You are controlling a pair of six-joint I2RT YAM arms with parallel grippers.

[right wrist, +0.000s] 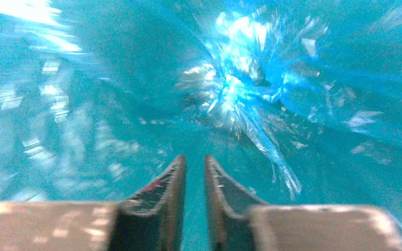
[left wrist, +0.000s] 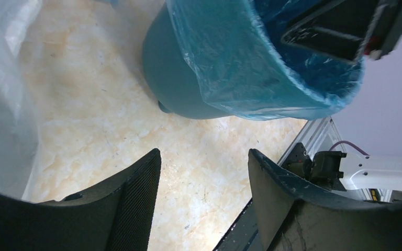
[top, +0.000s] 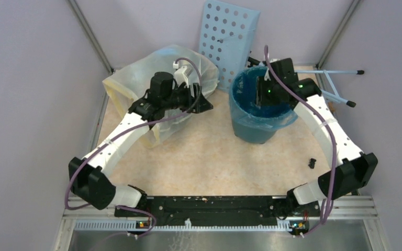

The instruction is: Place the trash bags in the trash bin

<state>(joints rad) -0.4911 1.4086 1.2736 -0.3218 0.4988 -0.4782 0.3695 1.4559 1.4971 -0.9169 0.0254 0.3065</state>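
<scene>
My right hand (right wrist: 194,158) was at the mouth of the round dark-teal plastic bin (left wrist: 172,78), jaws slightly parted and gripping nothing. The thin, crinkly light-blue plastic bag (left wrist: 230,68) lined the bin, folded over its rim. My left hand (left wrist: 204,157) hung open and empty. The lining step seemed nearly done; next I needed to keep working at the film.

Soft even light; right wrist view blurred, white glare on the trash bags (right wrist: 230,89).

White arms (top: 116,140), black joints (top: 91,183), purple cables (top: 334,149)
</scene>
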